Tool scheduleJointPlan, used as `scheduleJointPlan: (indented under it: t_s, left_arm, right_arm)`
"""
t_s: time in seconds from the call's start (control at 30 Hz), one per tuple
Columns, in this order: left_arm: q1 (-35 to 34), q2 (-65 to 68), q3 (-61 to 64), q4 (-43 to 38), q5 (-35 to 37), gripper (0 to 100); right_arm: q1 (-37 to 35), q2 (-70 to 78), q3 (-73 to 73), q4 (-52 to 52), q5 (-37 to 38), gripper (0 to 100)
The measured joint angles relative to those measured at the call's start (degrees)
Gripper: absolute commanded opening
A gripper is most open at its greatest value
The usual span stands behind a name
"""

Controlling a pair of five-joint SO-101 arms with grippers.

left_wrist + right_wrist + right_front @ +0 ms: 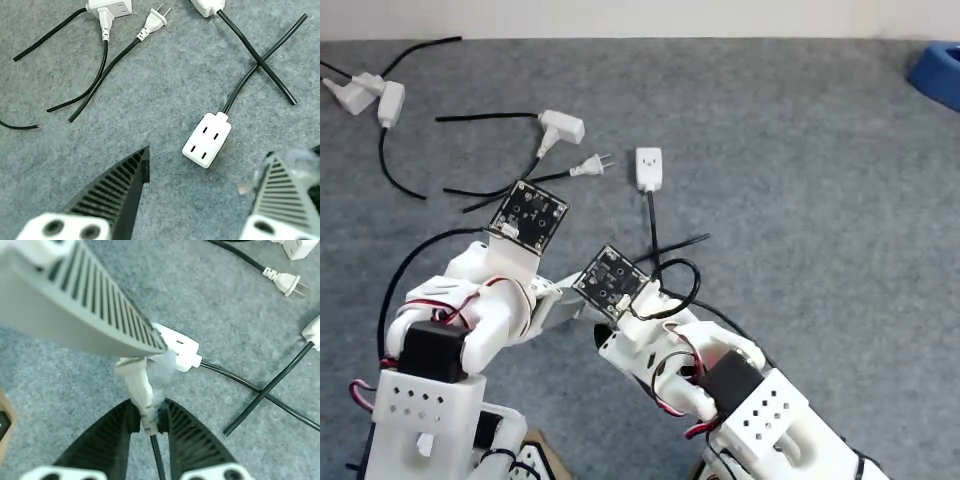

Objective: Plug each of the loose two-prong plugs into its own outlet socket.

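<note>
White plugs (155,19), black cords (240,36) — grey carpet (165,100).

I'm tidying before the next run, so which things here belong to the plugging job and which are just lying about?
Job:
plug in right gripper
double socket
loose plug
single socket
angled socket

Lying about:
blue object at the far edge
brown piece by the arm bases

White two-prong plug (590,166), black cord: flat on the carpet, prongs towards nearby socket block (648,168). Second plug (137,382): white, pinched in right gripper (150,412), just beside double socket (206,139), which lies face up.
</note>
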Motion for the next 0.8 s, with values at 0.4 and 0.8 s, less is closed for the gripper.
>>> scheduleJointPlan:
  t_s: [0.4, 0.8]
  left_arm:
    - [-0.09, -0.09, 5.54, -5.54, 0.0, 35]
    - [-0.09, 0.26, 6.42, -6.24, -0.35, 35]
  right_arm:
    - [-0.97, 0.0, -10.73, 12.66, 2.02, 0.7]
    - [-0.97, 0.0, -11.43, 13.98, 3.43, 0.7]
